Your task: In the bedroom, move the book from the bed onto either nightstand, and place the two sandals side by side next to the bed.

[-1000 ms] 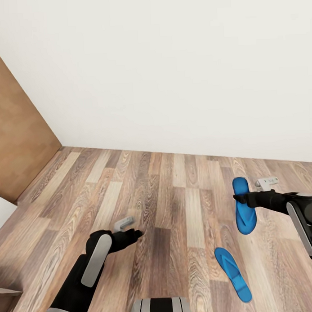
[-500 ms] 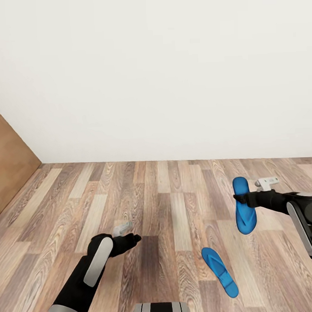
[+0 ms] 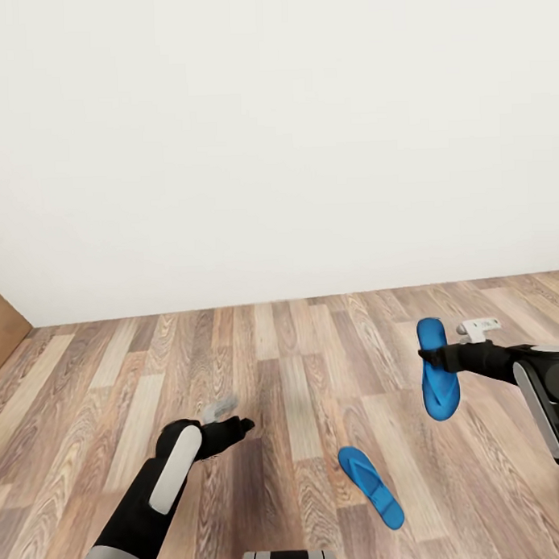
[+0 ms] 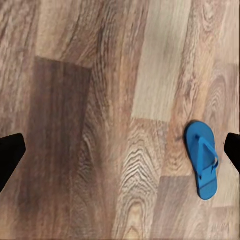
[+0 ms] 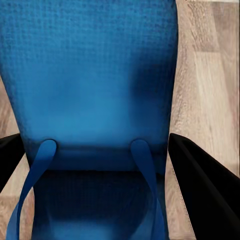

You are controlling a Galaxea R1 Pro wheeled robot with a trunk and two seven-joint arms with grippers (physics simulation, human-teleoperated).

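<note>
My right gripper point(image 3: 428, 357) is shut on one bright blue sandal point(image 3: 439, 391), which hangs sole-upright above the wood floor at the right. In the right wrist view that sandal point(image 5: 95, 90) sits between the two black fingers point(image 5: 200, 185), straps toward the camera. The other sandal point(image 3: 370, 486) lies flat on the floor, ahead of my base and a little right of centre. It also shows in the left wrist view as a sandal point(image 4: 202, 161) lying off to one side. My left gripper point(image 3: 236, 428) hovers low over bare planks, open and holding nothing. The book and the nightstand are out of view.
A plain white wall point(image 3: 274, 134) stands close ahead, meeting the wood-plank floor point(image 3: 298, 351). A corner of a brown wooden panel point(image 3: 2, 323) shows at the far left edge; I cannot tell what it belongs to.
The head view has swung: the brown panel has slid almost out at the left and the floor sandal sits further left in the picture. Both arms keep their pose, the right still gripping its sandal.
</note>
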